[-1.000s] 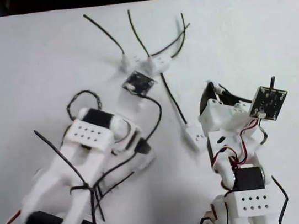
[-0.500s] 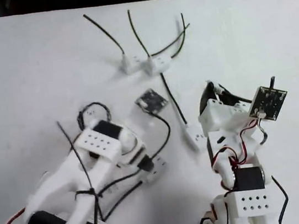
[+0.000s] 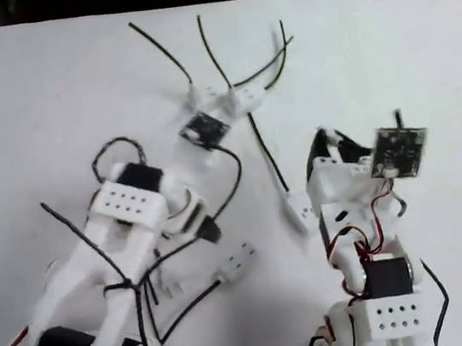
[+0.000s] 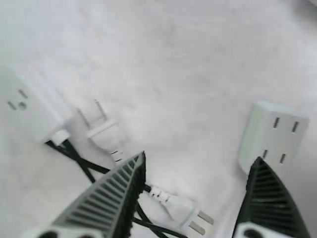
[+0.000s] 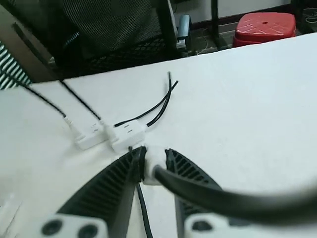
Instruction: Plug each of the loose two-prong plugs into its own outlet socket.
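Observation:
Two white outlet blocks [image 3: 195,100] [image 3: 246,95] with black cords lie at the far middle of the table. A third white outlet block [image 3: 237,262] with slots lies nearer, beside my left arm. My left gripper [image 4: 198,158] hangs open above the table. Under it lie two loose two-prong plugs [image 4: 101,131] [image 4: 181,210], between a white outlet [image 4: 25,106] and the slotted outlet block [image 4: 275,136]. My right gripper [image 5: 153,153] is shut on a white plug [image 5: 151,166], pointing toward the far outlets [image 5: 126,131]. Another outlet block sits just left of the right arm.
Thin black cords [image 3: 267,155] trail over the table between the far outlets and the arms. The table's far edge [image 3: 207,0] borders a dark floor. A chair [image 5: 109,29] and a red stool [image 5: 267,25] stand beyond it.
My left arm swung toward the near outlet block, then pulled back up and left, leaving the block lying by itself. The right arm's wrist shifted slightly left.

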